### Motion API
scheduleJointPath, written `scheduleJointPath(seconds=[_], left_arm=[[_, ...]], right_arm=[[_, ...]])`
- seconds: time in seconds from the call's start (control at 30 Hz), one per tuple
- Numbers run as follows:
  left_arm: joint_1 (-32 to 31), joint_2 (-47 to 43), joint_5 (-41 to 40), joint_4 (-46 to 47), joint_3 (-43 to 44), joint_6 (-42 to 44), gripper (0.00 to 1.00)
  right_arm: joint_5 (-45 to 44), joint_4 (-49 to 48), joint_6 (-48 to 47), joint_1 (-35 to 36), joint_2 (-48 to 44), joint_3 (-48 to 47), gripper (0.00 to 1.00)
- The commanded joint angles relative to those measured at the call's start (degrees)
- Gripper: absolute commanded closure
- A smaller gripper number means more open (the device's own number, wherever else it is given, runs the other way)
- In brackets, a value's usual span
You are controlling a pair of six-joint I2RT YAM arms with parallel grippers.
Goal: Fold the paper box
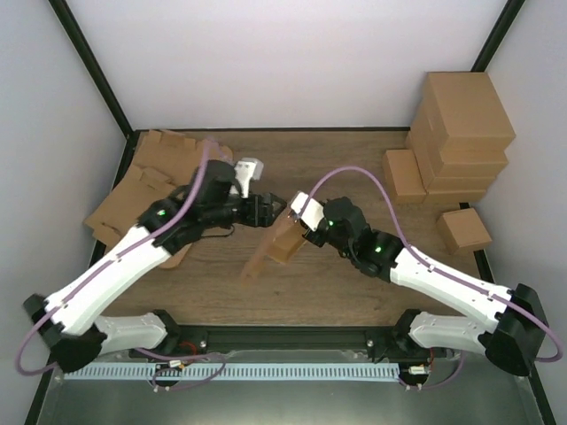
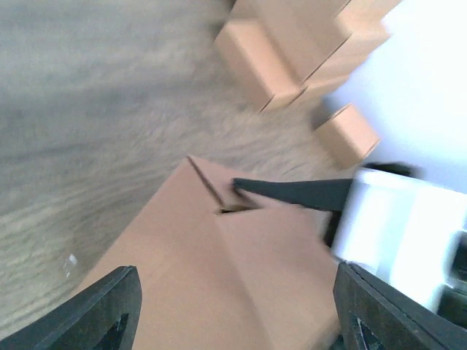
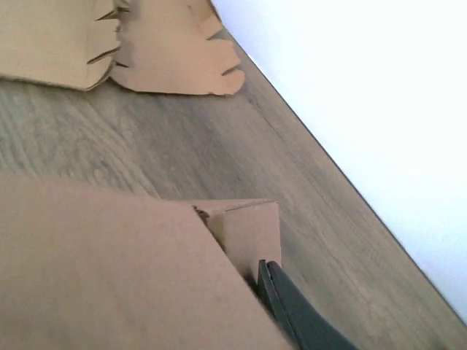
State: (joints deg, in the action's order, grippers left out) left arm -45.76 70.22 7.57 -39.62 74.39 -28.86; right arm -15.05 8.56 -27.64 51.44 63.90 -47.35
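Observation:
The paper box point(image 1: 282, 237) is a partly folded brown cardboard piece, held tilted above the table's middle, with a long flap hanging toward the front left. My right gripper point(image 1: 299, 220) is shut on its upper right edge. In the right wrist view only one dark finger point(image 3: 292, 313) shows against a folded panel point(image 3: 248, 230); the other finger is hidden behind the cardboard. My left gripper point(image 1: 268, 211) is open at the box's upper left. In the left wrist view its fingers point(image 2: 109, 306) straddle the creased panel point(image 2: 219, 270) without closing, and the right gripper's finger point(image 2: 292, 192) shows beyond.
A pile of flat die-cut cardboard blanks point(image 1: 146, 181) lies at the back left, also in the right wrist view point(image 3: 109, 44). Stacked folded boxes point(image 1: 456, 133) stand at the back right, with one single box point(image 1: 463, 230) nearer. White walls enclose the table.

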Motion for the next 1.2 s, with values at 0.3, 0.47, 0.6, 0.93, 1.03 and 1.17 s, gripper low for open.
scheduleJointPath(seconds=[0.3,0.47,0.6,0.93,1.03,1.17], left_arm=[[-0.91,-21.91,-22.42,-0.18,7.34,1.57,0.02],[-0.91,-16.35,-14.31,-6.47,6.88,4.08,0.00],[-0.91,-13.21,-10.32,-7.49,1.02,5.22,0.00],[-0.87,-9.13,-3.52,-0.66,-11.27,14.87,0.00],[-0.91,-5.81,-4.33,-0.78,-10.95,16.31,0.01],[-0.87,-1.42,-5.25,-0.37,-11.03,15.80,0.09]], right_arm=[[19.23,11.74,31.42,-13.35,7.93,-6.08,0.87],[29.29,8.56,37.30,-18.76,11.16,-3.44,0.87],[34.05,7.39,38.36,-21.01,15.65,-2.90,0.87],[40.46,2.29,36.68,-22.70,22.90,-0.57,0.87],[41.23,1.72,35.70,-22.70,24.29,-0.46,0.87],[41.12,1.26,34.41,-22.70,25.23,-0.05,0.87]])
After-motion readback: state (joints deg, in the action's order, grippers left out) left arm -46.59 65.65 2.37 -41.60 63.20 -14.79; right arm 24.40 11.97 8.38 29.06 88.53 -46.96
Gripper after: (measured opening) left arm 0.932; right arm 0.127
